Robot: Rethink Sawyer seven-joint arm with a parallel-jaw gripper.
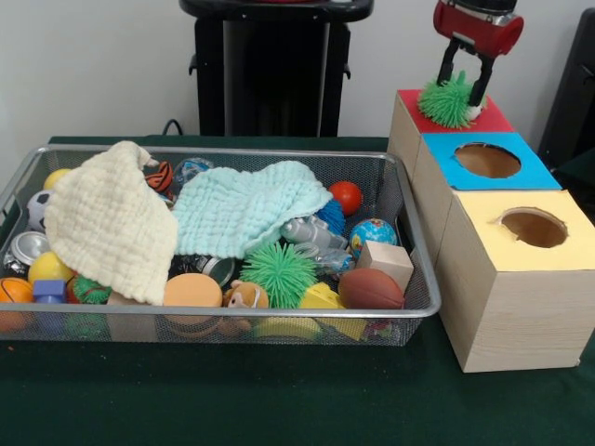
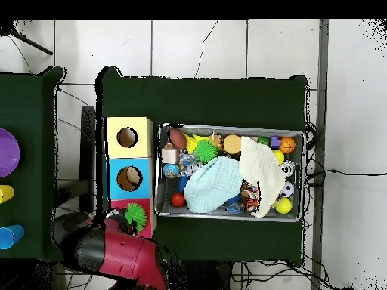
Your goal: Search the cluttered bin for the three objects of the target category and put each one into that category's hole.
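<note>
Green spiky ball (image 1: 447,102) resting between open fingers on red box (image 1: 493,119), cloth-cluttered bin (image 1: 417,243) alongside.

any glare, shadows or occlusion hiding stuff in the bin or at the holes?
Front view: even light, no glare; two cloths cover much of the bin; the green spiky ball between the open fingers hides the red box's hole. Overhead view: arm overlaps that box's corner.
</note>
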